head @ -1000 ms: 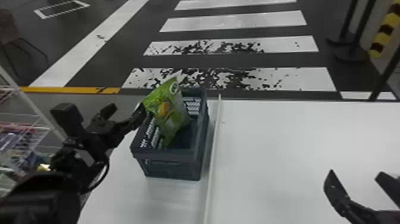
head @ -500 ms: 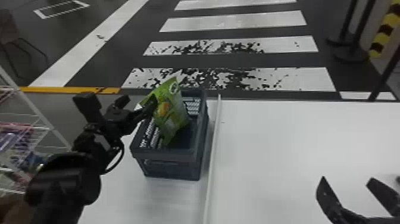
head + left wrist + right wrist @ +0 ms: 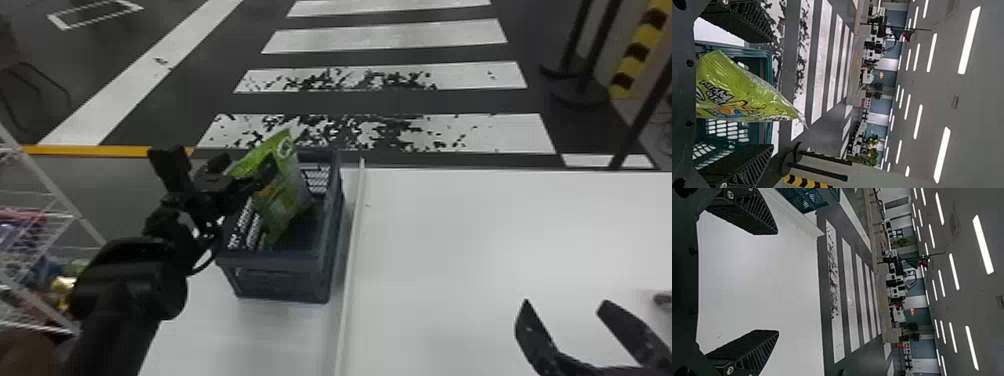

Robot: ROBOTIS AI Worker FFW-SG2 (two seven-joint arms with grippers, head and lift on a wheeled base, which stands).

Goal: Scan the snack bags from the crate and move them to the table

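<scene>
Green snack bag (image 3: 285, 200) stands in crate (image 3: 275, 287) between the spread fingers of the left end effector (image 3: 246, 167)

The crate sits close to the table's (image 3: 475, 250) far edge, toward its far left corner. Just beside it, a raised pale strip (image 3: 351, 250) runs from the far edge toward the near edge, between the crate and the broad right part of the table. Past the left edge stands a white wire rack (image 3: 60, 217) with colourful packages low down. Beyond the far edge, the dark floor carries white crossing stripes (image 3: 390, 37), and farther right are a black stand (image 3: 580, 92) and a post (image 3: 635, 55) banded in yellow and black.

The bag leans upright inside the crate, its lower part within the walls and its upper corner above the rim. It is bright green, with dark lettering and an orange picture on its front. The left end effector is open at the crate's left side, with the bag in the gap. The right end effector (image 3: 565, 302) is open too, over the right part of the table toward the near edge.

The bag's film is glossy and creased, narrowing to a clear, shiny corner. The crate is rigid dark blue-green plastic, boxy, with slotted lattice sides and a thick rim. The fingers (image 3: 738, 19) are black wedges with ribbed sides; the table is smooth and white.
</scene>
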